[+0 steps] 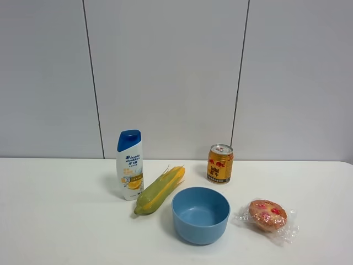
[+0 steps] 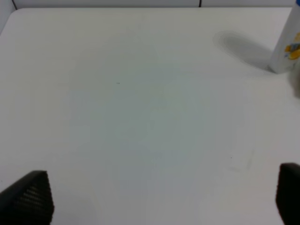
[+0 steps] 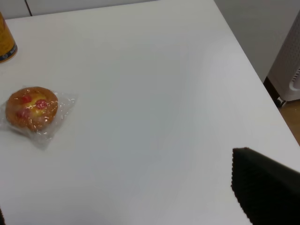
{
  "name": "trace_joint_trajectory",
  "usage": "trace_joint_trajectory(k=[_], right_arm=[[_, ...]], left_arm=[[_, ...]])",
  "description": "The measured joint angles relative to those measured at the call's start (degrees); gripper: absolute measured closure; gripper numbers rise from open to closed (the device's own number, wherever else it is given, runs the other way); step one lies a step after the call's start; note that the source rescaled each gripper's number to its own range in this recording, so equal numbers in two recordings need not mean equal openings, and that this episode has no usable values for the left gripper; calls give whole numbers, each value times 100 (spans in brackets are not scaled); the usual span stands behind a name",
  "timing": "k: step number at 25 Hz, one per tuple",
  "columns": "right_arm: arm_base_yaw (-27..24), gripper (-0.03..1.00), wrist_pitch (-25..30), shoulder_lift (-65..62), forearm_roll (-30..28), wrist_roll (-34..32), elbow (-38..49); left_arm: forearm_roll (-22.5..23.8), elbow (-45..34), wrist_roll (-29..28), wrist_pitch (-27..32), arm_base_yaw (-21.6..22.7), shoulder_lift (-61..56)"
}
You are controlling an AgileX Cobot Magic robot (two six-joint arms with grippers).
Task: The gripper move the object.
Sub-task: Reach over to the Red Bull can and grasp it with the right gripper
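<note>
Gold can (image 1: pixel 220 163) cropped in R wrist view; L hand (image 2: pixel 164 197) fingers apart, R hand (image 3: pixel 126 206) apart too, one finger showing

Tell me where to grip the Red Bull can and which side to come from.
Grip the can across its smooth round wall at mid-height, jaws level, since it stands upright. Probably come from the exterior view's right: the bowl sits in front and the corn to its left, while that side is bare table.

Left tool (image 2: pixel 159 190), right tool (image 3: pixel 126 192) (both agape)
</note>
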State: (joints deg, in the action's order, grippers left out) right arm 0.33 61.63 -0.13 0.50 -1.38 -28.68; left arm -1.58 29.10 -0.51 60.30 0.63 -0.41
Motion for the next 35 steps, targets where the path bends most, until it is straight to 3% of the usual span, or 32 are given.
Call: trace_joint_trajectory(k=[10, 18, 26, 35], right_arm=[[0, -1, 0, 0, 292, -5, 0], [0, -1, -218, 1188, 1321, 1247, -285], [0, -1, -1143, 2638, 2185, 2057, -1112], [0, -2, -1709, 4129, 3253, 3031, -1146]], left_arm=[[0, 0, 0, 0, 0, 0], [0, 0, 0, 0, 0, 0], [0, 0, 0, 0, 0, 0], [0, 0, 0, 0, 0, 0]])
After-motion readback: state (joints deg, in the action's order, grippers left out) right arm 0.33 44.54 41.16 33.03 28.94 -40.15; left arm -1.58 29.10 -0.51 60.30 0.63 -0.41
